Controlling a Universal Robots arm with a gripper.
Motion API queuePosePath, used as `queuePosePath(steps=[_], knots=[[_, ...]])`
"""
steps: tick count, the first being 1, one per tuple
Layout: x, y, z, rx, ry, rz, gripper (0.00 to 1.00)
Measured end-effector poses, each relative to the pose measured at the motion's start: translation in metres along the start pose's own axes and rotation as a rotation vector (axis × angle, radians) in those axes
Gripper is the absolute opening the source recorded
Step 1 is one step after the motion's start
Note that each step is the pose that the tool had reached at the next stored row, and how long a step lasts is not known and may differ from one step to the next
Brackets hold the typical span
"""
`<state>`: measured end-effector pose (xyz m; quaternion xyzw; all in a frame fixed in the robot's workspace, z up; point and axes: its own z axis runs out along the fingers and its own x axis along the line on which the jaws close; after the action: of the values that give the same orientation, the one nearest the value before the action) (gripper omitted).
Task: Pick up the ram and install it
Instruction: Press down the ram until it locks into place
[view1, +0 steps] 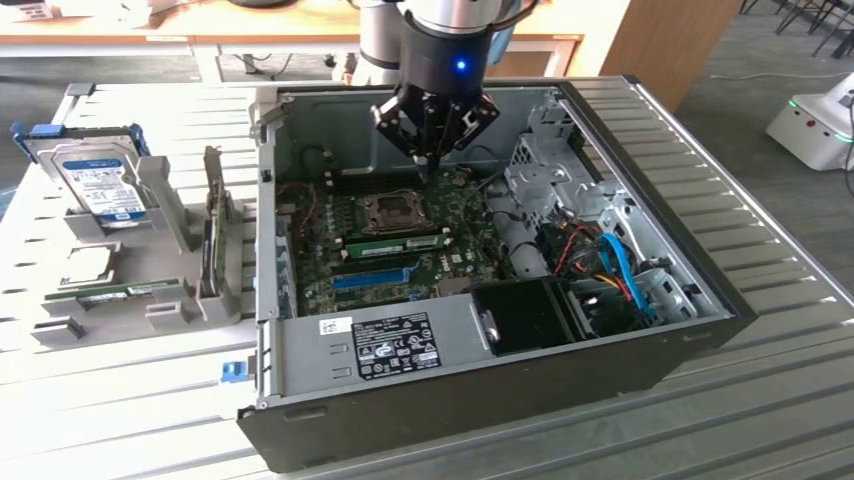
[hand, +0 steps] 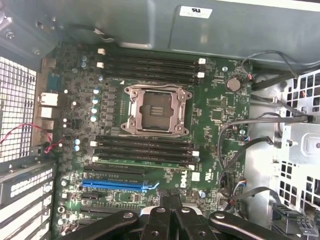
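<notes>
Exterior view is showing you the gripper (view1: 424, 157) hanging in the upper middle of the frame, above the open computer case (view1: 694, 330). Its fingers are pressing together into a single point and are carrying nothing. The tip is hovering well above the motherboard (view1: 454, 262), without visibly touching it. In the wrist view you are looking straight down on the CPU socket (hand: 156, 111), with black memory slots (hand: 145, 150) lying on both sides of it, the blue slot (hand: 120, 185) running beyond them, and the gripper (hand: 170, 202) showing its dark linkages drawn together. The ram (view1: 127, 292) is lying flat in the grey holder (view1: 180, 300) at the left middle of the exterior frame, outside the case and well apart from the gripper. The hard drive (view1: 104, 185) is standing upright in the same holder, toward the upper left. A case wall is standing between the holder and the motherboard. On the exterior view's right, the metal drive cage (view1: 541, 150) and a tangle of blue cables (view1: 621, 265) are crowding the board's edge. Above the socket the case is standing open, and the slatted table (view1: 747, 180) is running on around the case.
</notes>
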<state>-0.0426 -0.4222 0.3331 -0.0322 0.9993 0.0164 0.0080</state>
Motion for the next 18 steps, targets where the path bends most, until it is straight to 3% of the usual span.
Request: queuePosePath(steps=[2,4,10,18], knots=[[-0.002,-0.0001,0.0000,-0.0005,0.0097,0.000,0.11],[-0.002,-0.0002,0.0001,-0.0008,0.0157,0.001,0.11],[-0.001,0.0000,0.0002,-0.0013,0.0163,0.001,0.11],[0.013,0.0009,0.0000,-0.0012,0.0164,0.001,0.11]])
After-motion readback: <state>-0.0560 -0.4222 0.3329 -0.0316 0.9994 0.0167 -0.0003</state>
